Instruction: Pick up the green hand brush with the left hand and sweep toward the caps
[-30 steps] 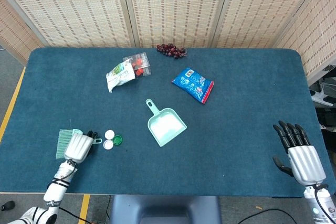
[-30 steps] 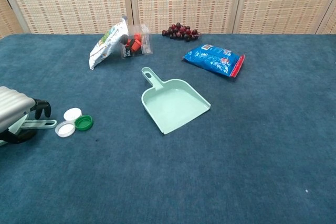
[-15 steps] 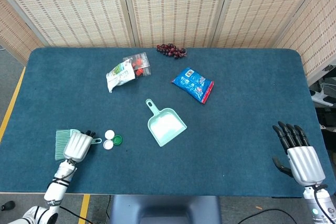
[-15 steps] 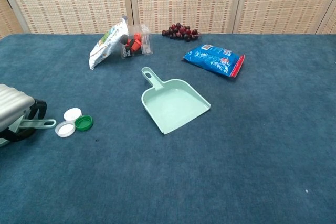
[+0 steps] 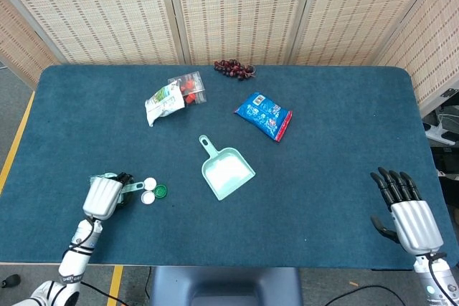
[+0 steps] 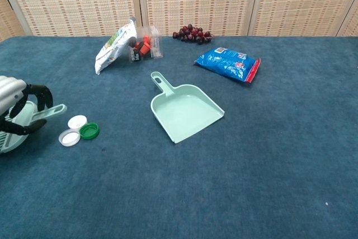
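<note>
My left hand [image 5: 102,196] [image 6: 15,107] grips the green hand brush [image 5: 133,188] [image 6: 37,116] at the table's front left. The brush is lifted and tilted, its handle end pointing toward the caps; its bristles are mostly hidden under the hand. Two white caps [image 5: 148,190] [image 6: 73,129] and a green cap [image 5: 161,191] [image 6: 89,131] lie together just right of the brush handle. My right hand [image 5: 406,209] hovers open at the front right edge, fingers spread, holding nothing.
A mint dustpan [image 5: 227,172] [image 6: 184,112] lies mid-table. Behind it are a blue snack bag [image 5: 264,115] [image 6: 228,64], a white-green pouch [image 5: 163,101] [image 6: 114,45], a clear packet of red items [image 5: 189,86] [image 6: 146,47] and grapes [image 5: 234,69] [image 6: 192,33].
My left hand has raised the brush off the table and tipped it; the bristles that lay flat to the left are now under the hand. The right hand stays put.
</note>
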{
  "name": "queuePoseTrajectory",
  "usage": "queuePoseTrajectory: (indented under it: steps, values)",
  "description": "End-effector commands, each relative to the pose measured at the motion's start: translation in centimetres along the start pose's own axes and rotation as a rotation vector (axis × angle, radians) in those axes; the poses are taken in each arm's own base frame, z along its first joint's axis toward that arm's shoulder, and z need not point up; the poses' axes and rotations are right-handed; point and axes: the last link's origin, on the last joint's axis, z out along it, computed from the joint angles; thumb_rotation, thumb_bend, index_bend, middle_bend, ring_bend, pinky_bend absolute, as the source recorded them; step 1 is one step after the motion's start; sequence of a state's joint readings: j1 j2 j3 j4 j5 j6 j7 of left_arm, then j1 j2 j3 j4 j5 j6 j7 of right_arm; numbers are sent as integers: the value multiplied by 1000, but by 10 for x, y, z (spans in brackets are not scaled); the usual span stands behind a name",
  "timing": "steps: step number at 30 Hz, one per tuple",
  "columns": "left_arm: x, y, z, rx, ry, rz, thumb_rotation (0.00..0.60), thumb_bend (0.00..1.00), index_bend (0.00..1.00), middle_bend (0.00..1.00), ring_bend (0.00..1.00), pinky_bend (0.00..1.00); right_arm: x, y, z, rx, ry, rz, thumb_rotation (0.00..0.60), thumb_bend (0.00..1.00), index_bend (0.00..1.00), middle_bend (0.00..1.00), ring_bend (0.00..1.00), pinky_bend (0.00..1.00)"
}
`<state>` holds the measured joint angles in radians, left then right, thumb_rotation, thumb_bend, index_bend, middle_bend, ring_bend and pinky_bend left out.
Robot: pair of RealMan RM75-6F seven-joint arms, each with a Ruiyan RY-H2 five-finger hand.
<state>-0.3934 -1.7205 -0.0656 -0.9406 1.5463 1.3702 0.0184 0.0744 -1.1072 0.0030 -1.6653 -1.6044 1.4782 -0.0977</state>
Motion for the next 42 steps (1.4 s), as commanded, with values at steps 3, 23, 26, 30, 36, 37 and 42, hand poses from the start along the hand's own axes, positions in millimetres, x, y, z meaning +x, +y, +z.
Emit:
queuePoseTrajectory:
  steps: [3,23,26,30,36,37,42]
  values:
    - [36,-5,1,-1,161,-525,600,655,759,868,719,923,-1,-1,0,3,-8,2,600,239,0,0,0,0]
    - [21,-21,9,-69,200,-964,600,652,765,876,702,920,-1,-3,-3,12,-29,19,600,238,0,0,0,0]
    - [14,-15,10,-101,208,-888,600,654,765,876,702,919,0,-4,-3,13,-29,23,600,239,0,0,0,0]
    - [4,-10,12,-107,198,-876,600,657,765,875,702,920,0,-4,-4,14,-31,27,600,239,0,0,0,0]
    - [-5,-2,12,-134,190,-841,600,665,765,876,702,920,-1,-3,-3,14,-39,30,600,239,0,0,0,0]
    - [-5,-1,12,-141,189,-833,600,666,765,875,702,920,-1,-3,-3,14,-41,31,600,239,0,0,0,0]
    - [-11,7,15,-155,184,-844,600,675,765,877,702,920,0,-3,-3,11,-36,30,600,239,0,0,0,0]
